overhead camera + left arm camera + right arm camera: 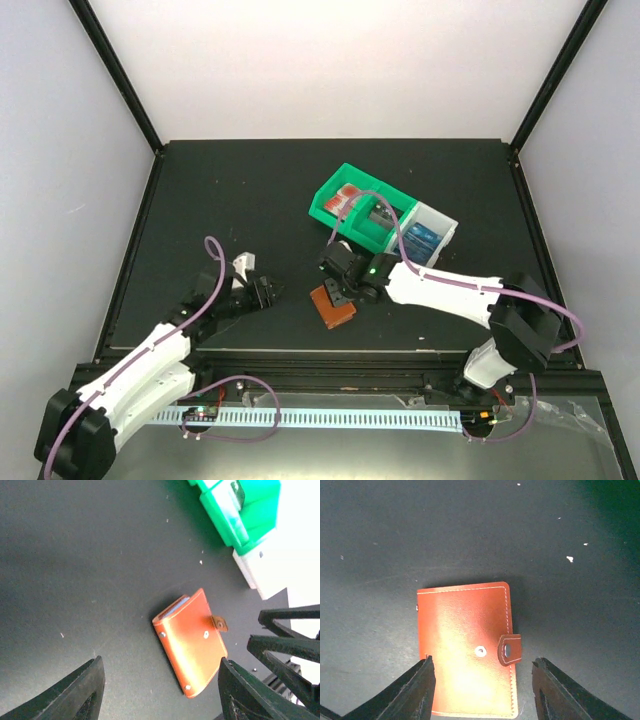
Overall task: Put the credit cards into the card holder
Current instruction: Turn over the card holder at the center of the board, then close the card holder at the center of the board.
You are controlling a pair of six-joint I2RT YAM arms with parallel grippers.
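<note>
Noted right tool (482,680) spread wide, gripping nothing. Found card holder (465,645) flat on bench (395,530) directly beneath, between both fingers, folded, tab unsnapped. Noted left tool (161,672) likewise wide and empty, card holder just ahead. Spotted credit cards (347,196) beyond right tool, in green bin (325,210). Presumably straddled to steady card holder for opening.

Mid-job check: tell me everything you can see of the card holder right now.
The card holder is a small reddish-brown wallet, leather-looking, with pale edge stitching. It lies flat, folded shut, on the black table. Its snap tab wraps over one edge but stops short of the metal stud, so unfastened. The left wrist view shows a pale bluish edge inside the fold. Only the table seems to touch it; the open right gripper straddles it.
</note>
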